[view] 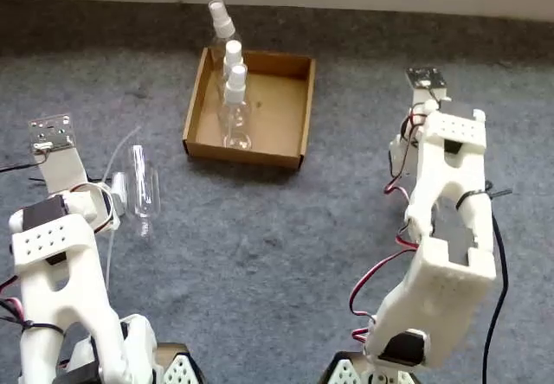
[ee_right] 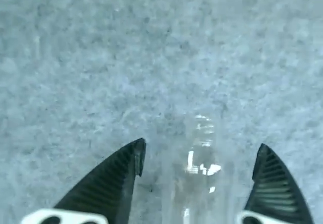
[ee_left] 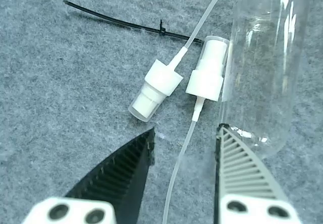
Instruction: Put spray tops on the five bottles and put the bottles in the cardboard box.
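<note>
The left claw [ee_left: 186, 130] hangs over the grey desk [view: 286, 254] with its jaws apart, gripping nothing. Just beyond its tips lie two loose spray tops. One spray top [ee_left: 154, 90] has its thin tube trailing away from the claw, and the other top [ee_left: 207, 72] sends its tube back between the jaws. An uncapped bottle [ee_left: 262, 67] lies on its side just beside that top.

The right claw [ee_right: 199, 151], jaws also apart, straddles a second clear bottle [ee_right: 199, 183] without visibly pinching it.

Both bottles look light, thin-walled and slick. They would likely roll or dent, so a gentle hold across mid-body suits best. The tops seem stiff and are best taken by the collar, never by the floppy tube.

A black cable tie [ee_left: 121, 22] lies farther off. Farthest away, three capped bottles [view: 235, 99] stand in the cardboard box [view: 290, 107].
</note>
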Controlling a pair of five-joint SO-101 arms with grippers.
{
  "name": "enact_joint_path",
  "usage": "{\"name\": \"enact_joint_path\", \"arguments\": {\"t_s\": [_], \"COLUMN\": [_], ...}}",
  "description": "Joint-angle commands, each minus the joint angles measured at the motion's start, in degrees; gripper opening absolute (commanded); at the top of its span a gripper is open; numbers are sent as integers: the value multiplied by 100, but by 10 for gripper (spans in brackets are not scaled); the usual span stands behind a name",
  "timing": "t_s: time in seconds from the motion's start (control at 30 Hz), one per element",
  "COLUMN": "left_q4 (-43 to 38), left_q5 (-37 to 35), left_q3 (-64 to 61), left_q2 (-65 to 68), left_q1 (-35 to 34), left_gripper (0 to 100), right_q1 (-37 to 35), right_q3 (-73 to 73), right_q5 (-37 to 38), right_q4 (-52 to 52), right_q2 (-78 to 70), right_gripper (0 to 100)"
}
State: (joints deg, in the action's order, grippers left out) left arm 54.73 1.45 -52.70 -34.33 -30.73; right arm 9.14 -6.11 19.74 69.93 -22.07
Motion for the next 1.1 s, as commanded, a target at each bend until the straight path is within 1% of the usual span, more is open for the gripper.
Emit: {"name": "enact_joint_path", "arguments": {"t_s": [0.0,0.27,0.37,0.5,0.73,0.8,0.93,1.0,1.07], "left_q4": [-79,-79,-79,-79,-62,-62,-62,-70,-70], "left_q5": [9,9,9,9,9,9,9,9,9], "left_q3": [13,13,13,13,13,13,13,48,171], "left_q2": [-40,-40,-40,-40,-40,-40,-40,-40,-31], "left_q1": [119,119,119,119,119,119,119,119,119], "left_gripper": [193,193,193,193,193,193,193,193,191], "right_q1": [75,110,136,207,321,330,330,330,330], "right_q3": [-637,-734,-699,-690,-725,-725,-743,-945,-1235], "right_q5": [-44,26,237,255,255,255,281,281,273], "right_q4": [92,92,101,101,101,136,523,602,734], "right_q2": [-110,-743,-822,-831,-822,-822,-813,-769,-620], "right_gripper": [286,286,286,280,129,102,48,15,3]}}
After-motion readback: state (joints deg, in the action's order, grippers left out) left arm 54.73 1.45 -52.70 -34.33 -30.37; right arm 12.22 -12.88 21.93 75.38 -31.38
